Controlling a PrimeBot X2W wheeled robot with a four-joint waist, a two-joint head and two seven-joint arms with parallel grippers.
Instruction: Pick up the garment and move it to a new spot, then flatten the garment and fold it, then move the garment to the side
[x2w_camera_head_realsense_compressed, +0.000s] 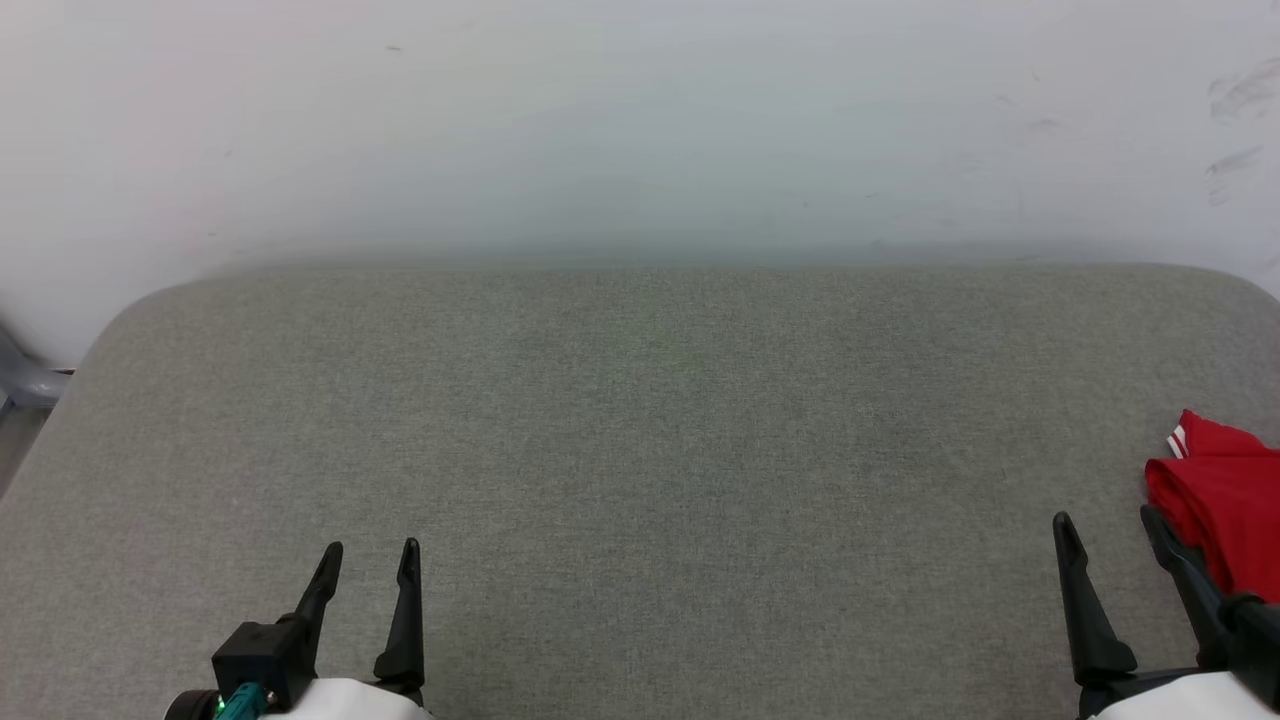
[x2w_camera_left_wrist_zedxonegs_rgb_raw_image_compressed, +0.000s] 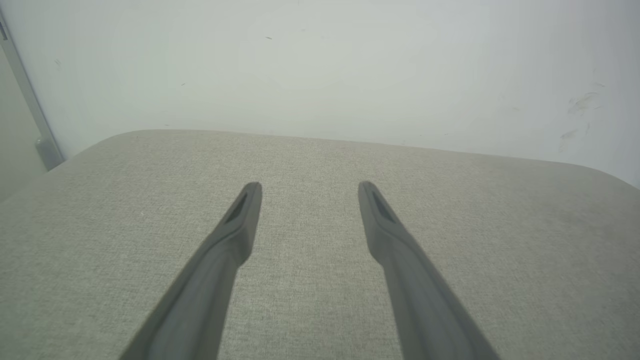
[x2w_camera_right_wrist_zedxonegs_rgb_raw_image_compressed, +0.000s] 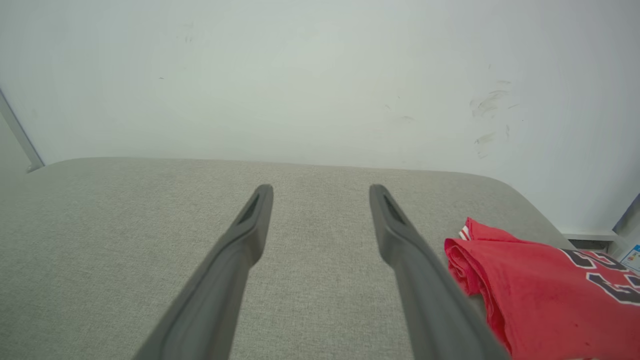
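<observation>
Lying folded just beside the right gripper (x2w_camera_head_realsense_compressed: 1106, 518), on its outer side, the garment (x2w_camera_right_wrist_zedxonegs_rgb_raw_image_compressed: 540, 295) looked soft, light and floppy. Its thick folded edge nearest that gripper seemed the best hold. Right and left gripper (x2w_camera_head_realsense_compressed: 371, 547) stood parted, empty.

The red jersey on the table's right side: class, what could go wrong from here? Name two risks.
1. The jersey lies in loose folds near the right edge of the grey table, partly cut off in the head view; a push could perhaps slide it off.
2. The open right hand has its outer finger close beside the fabric; a sideways move might snag the folds. The open left hand sits far across the table, so it could not steady the cloth quickly.
</observation>
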